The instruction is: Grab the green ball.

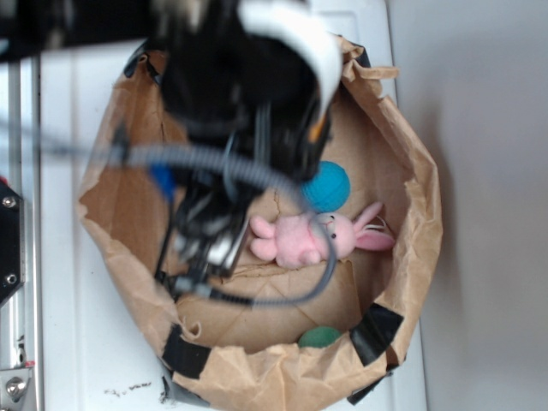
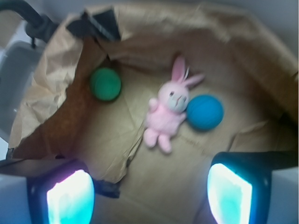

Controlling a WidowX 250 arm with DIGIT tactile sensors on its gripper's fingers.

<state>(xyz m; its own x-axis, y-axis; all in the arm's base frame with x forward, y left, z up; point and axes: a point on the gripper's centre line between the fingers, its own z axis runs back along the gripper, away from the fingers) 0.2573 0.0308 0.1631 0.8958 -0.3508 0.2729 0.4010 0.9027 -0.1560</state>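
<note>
The grab had not begun: the claw (image 2: 149,191) hung spread wide and empty above the crumpled brown paper bag (image 2: 140,154), well apart from the green ball (image 2: 105,84), which lay against the bag's creased wall. The ball looked small, round and matte; beside it lay a plush pink bunny (image 2: 166,114), touching a larger blue ball (image 2: 204,112) with a ribbed look

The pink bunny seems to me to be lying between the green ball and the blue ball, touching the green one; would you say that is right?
Not quite. The pink bunny does lie between them, but it touches the blue ball, not the green ball, which sits apart by the bag wall. The wrist view shows this.
</note>
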